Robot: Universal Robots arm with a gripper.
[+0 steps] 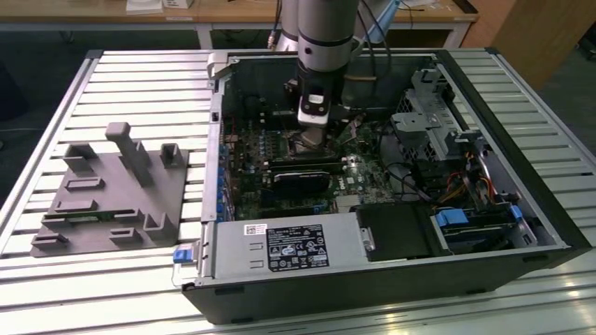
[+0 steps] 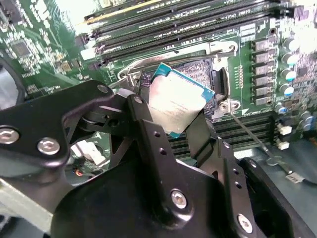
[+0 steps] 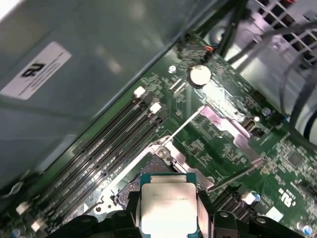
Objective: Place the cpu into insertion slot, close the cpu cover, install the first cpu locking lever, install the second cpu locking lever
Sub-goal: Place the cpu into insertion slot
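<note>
Cpu (image 2: 176, 101) — one chip, tilted — is pinched between the gripper's (image 2: 173, 116) two black fingers (image 2: 143, 119), just over the single open insertion slot (image 2: 210, 74). Memory slots (image 2: 183, 25) run beyond the fingertips — two thin levers (image 3: 184, 125) flank the slot.

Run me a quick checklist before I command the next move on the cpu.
1. Grip: gripper shut on the cpu: ok.
2. insertion slot open, dark centre bare: ok.
3. cpu cover swung off the slot: ok.
4. locking lever off to the side of the slot: ok.
5. cpu square to the slot: cannot tell; it looks tilted in the second wrist view.
6. cpu seated: not ok, it sits in the gripper.
</note>
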